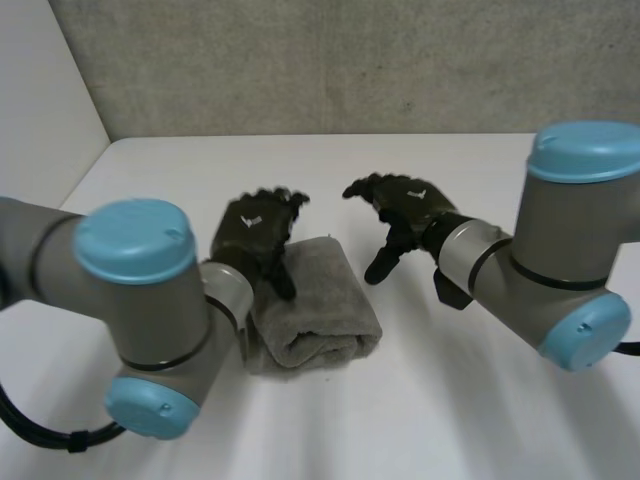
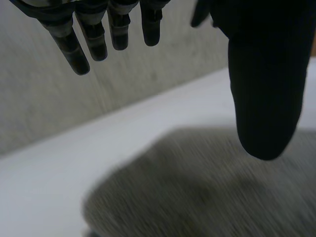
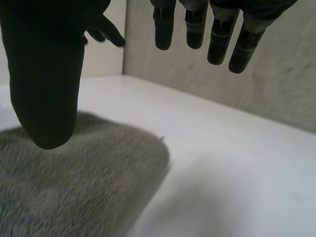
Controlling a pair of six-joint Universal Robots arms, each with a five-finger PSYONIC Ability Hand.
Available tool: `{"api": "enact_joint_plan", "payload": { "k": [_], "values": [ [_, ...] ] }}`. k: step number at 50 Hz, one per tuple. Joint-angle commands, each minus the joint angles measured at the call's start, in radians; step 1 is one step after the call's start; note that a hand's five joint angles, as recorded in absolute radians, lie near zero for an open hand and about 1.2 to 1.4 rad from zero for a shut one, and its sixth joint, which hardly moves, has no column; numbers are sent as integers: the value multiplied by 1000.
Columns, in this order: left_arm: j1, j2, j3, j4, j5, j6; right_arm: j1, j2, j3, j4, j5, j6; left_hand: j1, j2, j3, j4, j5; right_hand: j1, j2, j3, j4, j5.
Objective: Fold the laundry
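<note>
The left hand's (image 1: 255, 232) fingers (image 2: 74, 54) hang straight and spread, well apart from the thumb, and hold nothing. The thumb points down over the left part of a folded grey terry towel (image 1: 320, 305); I cannot tell whether it touches. The right hand's (image 1: 405, 205) fingers (image 3: 165, 32) are likewise wide and relaxed. That hand hovers just beside the towel's far right corner, apart from it.

The towel lies near the middle of the white worktop (image 1: 470, 400). Its long axis runs from the far edge toward the near edge, slightly slanted, and its thick rounded fold faces the near edge.

A rough grey wall (image 1: 350, 60) stands along the far edge and a plain white wall (image 1: 40, 120) along the left edge.
</note>
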Motion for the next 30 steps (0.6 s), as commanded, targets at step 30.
{"api": "enact_joint_plan", "payload": {
  "k": [30],
  "values": [
    [32,212,0,-125,-142,118,73,-78,-199,68,192,-218,20,17,18,19,-8,-26,-43,-30,-52,-52]
  ]
}}
